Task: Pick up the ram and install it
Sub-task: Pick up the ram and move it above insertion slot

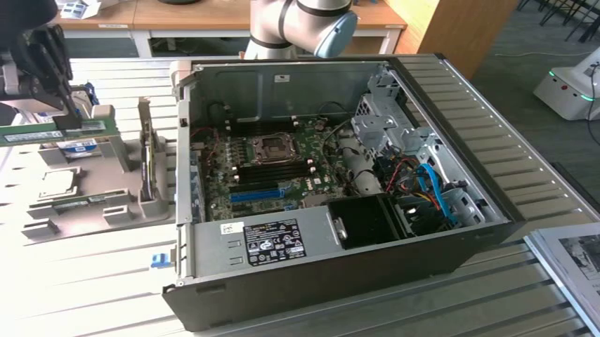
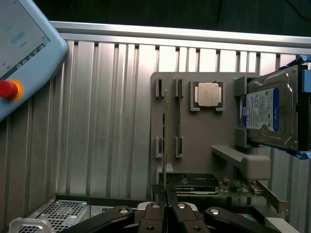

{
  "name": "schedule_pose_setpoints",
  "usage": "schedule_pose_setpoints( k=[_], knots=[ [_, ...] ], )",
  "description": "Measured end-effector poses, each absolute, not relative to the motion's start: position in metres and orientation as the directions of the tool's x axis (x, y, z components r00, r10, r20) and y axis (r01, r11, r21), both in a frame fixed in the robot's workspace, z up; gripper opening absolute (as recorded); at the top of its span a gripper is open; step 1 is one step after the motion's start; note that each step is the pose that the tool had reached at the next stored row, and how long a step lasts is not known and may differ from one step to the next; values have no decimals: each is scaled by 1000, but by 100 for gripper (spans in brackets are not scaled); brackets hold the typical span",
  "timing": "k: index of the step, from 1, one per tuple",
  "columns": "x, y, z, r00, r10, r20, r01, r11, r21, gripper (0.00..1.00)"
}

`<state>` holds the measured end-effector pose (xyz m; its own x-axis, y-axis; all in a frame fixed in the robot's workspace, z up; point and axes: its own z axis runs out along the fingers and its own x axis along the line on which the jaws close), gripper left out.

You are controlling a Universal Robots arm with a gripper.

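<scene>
Fingers (image 2: 158, 218) pinching the ram (image 2: 165, 141) edge-on above grey tray (image 2: 204, 145), exterior view's right, open computer case (image 1: 310, 270)

I'm seeing the tabletop (image 2: 97, 121) gleaming as ribbed metal, the parts tray (image 2: 204, 141) showing matt grey plastic, the ram (image 1: 38, 133) matt green.
</scene>
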<state>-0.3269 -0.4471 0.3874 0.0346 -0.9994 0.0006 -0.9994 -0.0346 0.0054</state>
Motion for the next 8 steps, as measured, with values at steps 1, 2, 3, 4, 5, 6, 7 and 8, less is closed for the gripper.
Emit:
schedule_pose_setpoints(
  k=[1, 2, 3, 4, 5, 6, 7, 8],
  knots=[
    [-326, -447, 387, 35, -999, 1, -999, -35, 6, 11],
    [-325, -447, 387, 35, -999, 1, -999, -35, 6, 11],
    [-323, -447, 387, 35, -999, 1, -999, -35, 6, 11],
    [-322, -447, 387, 35, -999, 1, -999, -35, 6, 11],
    [-321, -447, 387, 35, -999, 1, -999, -35, 6, 11],
    [-320, -447, 387, 35, -999, 1, -999, -35, 6, 11],
    [-319, -447, 387, 35, -999, 1, -999, -35, 6, 11],
    [-318, -447, 387, 35, -999, 1, -999, -35, 7, 11]
  ],
)
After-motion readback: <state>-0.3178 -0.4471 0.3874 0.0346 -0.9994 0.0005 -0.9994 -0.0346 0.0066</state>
